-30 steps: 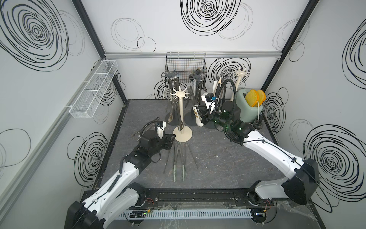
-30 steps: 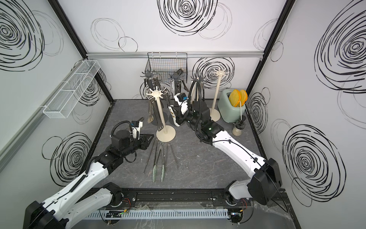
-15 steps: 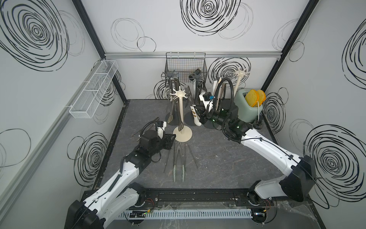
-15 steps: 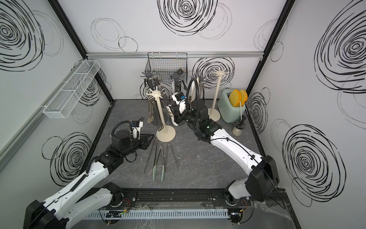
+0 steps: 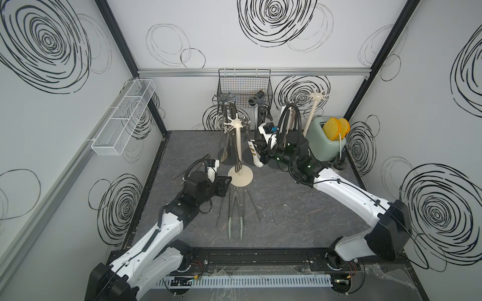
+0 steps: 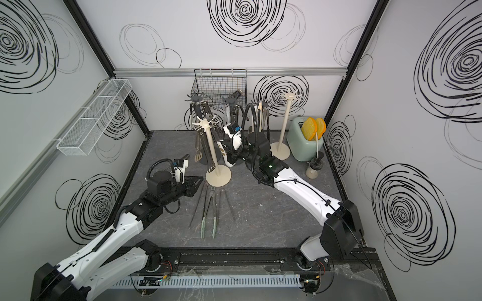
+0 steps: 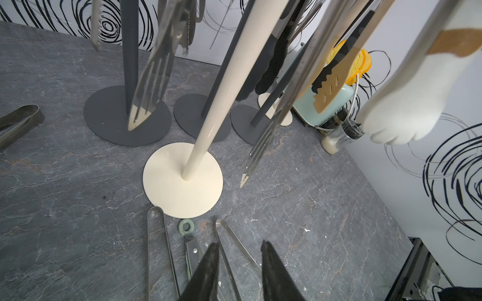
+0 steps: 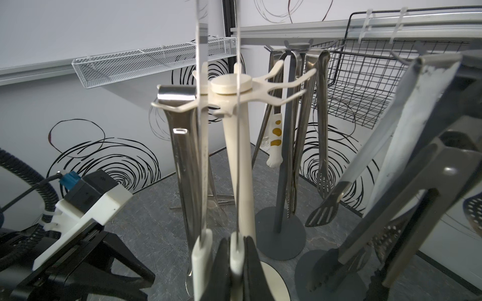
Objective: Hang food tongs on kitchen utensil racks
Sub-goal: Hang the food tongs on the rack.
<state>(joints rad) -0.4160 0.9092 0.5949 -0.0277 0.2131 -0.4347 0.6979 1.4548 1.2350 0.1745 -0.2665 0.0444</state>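
High on the left wall, upper left in both top views, hangs a white mesh tray (image 5: 122,122). Lower down, left of centre, the left gripper (image 7: 238,250) hovers low over the grey floor (image 5: 287,208), its fingers apart with nothing between them. Just ahead of it three tongs (image 5: 235,194) lie side by side, a green-tipped pair in the middle and bare steel ones on either flank. Another steel pair (image 7: 20,120) lies at the left edge of the left wrist view.

At centre stands a cream rack (image 5: 238,148). Its round base is just beyond the floor tongs' hinge ends, and steel tongs hang from its hooks. Behind it, upper centre, dark racks (image 5: 224,99) carry more tongs in front of a black basket (image 5: 243,83).

Just right of the cream pole, the right gripper (image 8: 236,247) is clamped tight on one arm of white-tipped tongs (image 5: 253,152), tips down. The other arm stands free beside a finger. Their steel arms run past the rack's hook star and out of the right wrist view, so I can't tell whether they are hooked.

Farther right stand a second cream rack (image 5: 314,109) and a green toaster (image 5: 323,148).
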